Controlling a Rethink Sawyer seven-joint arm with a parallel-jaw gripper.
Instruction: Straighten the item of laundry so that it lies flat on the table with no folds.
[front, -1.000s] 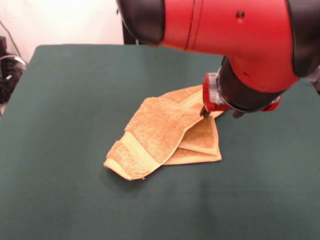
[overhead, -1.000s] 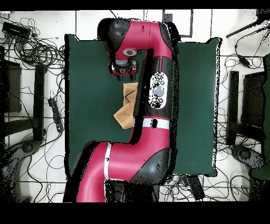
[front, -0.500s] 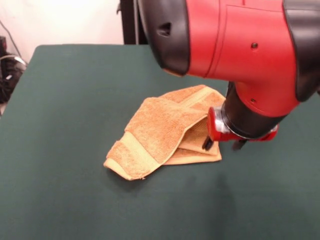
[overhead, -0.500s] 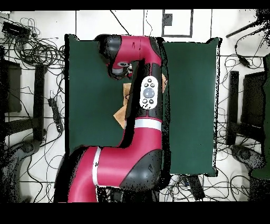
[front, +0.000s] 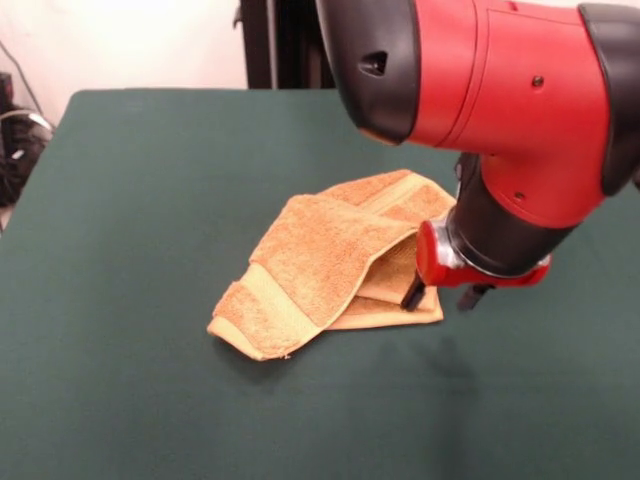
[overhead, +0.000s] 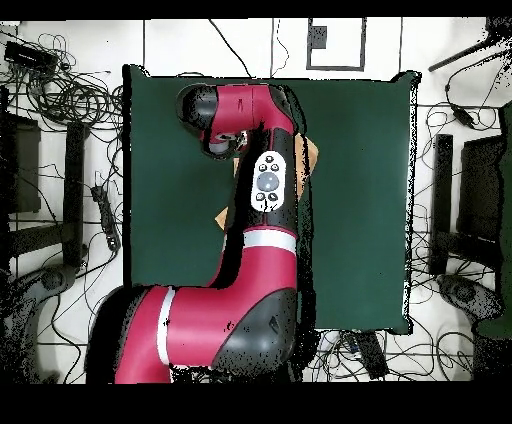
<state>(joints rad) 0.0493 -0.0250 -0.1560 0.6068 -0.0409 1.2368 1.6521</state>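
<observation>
Trouble from here would most likely come from which layer gets caught. The towel (front: 335, 262) lies folded over itself in several layers near the middle of the worktop (front: 130, 180), its banded end turned down toward the front-left corner of the heap and a flatter layer underneath running out to the right. The hand (front: 440, 297) sits low at that right-hand corner, just at the towel's edge. If it pinches only the bottom layer, a pull would probably drag the whole bundle across the green cloth rather than open it; if it takes two layers at once, the fold would stay locked in. A tip that lands on the cloth beside the towel (the edge is thin there) could also close on nothing.

As for the hand itself, two dark tips show under the red wrist collar, one touching or nearly touching the towel's lower right corner, the other just off it over bare worktop. They stand apart, so the hand looks open and holds nothing that can be seen. In the overhead view the arm (overhead: 262, 190) covers most of the towel and hides the fingertips.
</observation>
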